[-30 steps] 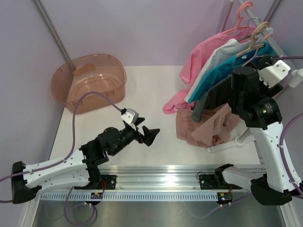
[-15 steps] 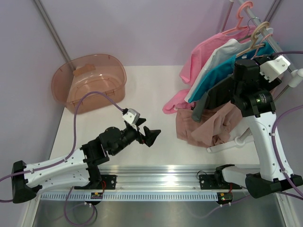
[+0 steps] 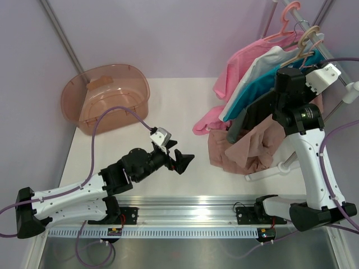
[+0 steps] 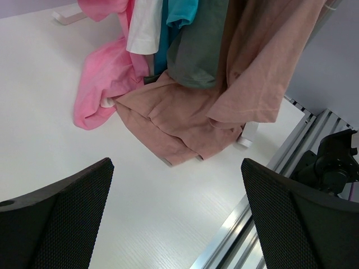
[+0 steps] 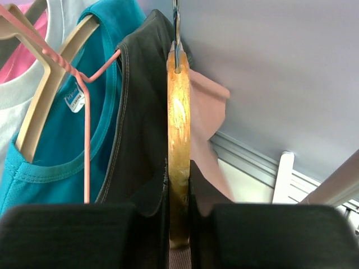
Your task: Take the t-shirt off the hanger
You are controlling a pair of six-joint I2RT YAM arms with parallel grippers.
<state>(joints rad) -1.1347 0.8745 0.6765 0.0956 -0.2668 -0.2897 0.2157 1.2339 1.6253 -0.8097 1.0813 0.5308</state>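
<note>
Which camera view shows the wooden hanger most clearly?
The right wrist view: the hanger appears edge-on, with its metal hook, clamped in the right tool. In the top view the right arm hides it. The left wrist view shows the t-shirt hanging, not the hanger.

Left end effector [image 3: 184, 161] agape; right end effector [image 5: 178, 218] raised, clamped.

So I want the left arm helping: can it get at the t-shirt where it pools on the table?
Probably yes: the left gripper is open, facing the t-shirt, with only bare table between them.
</note>
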